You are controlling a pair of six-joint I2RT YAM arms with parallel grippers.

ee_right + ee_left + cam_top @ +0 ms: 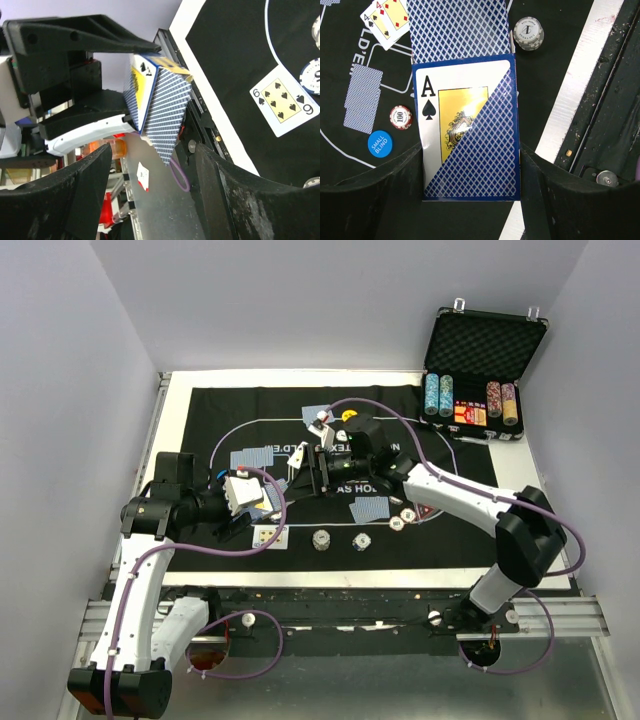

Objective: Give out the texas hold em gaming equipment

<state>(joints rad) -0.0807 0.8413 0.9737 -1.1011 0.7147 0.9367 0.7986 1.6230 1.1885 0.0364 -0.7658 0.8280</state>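
Note:
My left gripper (470, 167) is shut on the deck box (470, 145), which shows an ace of spades and a blue lattice; its lid flap stands open at the top. In the top view the box (243, 490) is held above the mat's left part. My right gripper (312, 472) faces it with its fingers wide apart. In the right wrist view the corner of the open lid flap hangs from the box (142, 85) toward the gap of that open gripper (152, 150), touching neither finger.
On the black mat (470, 530) lie blue-backed cards (368, 508), face-up cards (268, 535), chips (321, 539), a yellow button (348, 416) and a small blind disc (380, 144). An open case (485, 350) with chip stacks stands at the back right. A six of spades (284, 100) lies face up.

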